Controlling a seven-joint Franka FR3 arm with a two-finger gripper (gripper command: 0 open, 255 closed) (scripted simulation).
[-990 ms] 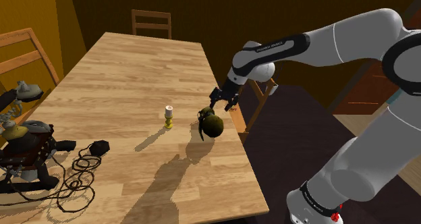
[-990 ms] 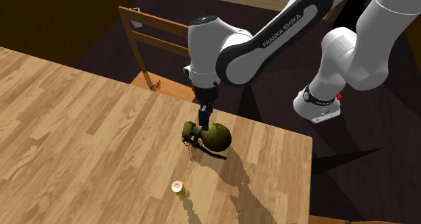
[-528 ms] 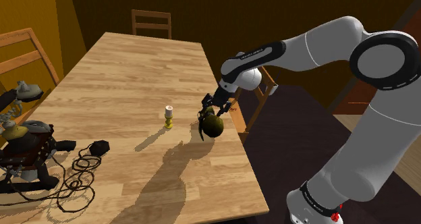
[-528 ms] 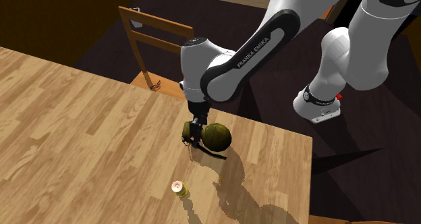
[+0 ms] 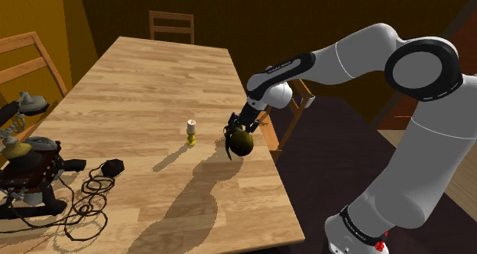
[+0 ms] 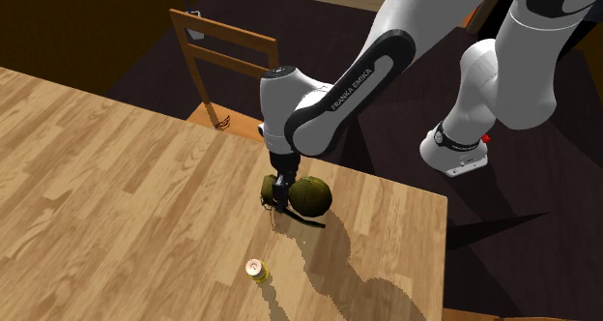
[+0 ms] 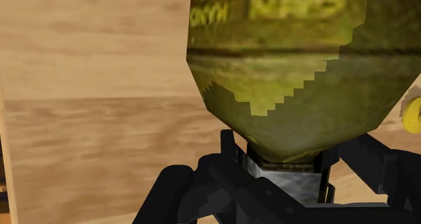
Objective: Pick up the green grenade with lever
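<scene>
Wood-grain table (image 5: pixel 137 84), matt olive grenade (image 5: pixel 241 141)

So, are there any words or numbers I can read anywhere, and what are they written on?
"FRANKA EMIKA": white letters on the dark band of the white robot arm, read in the second exterior view.
Yellow lettering across the olive-green round grenade: too blurred to read.
No other words, numbers or signs can be read.

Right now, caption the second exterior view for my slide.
Black gripper at the neck of an olive-green round grenade near the edge of the wooden table.
</scene>
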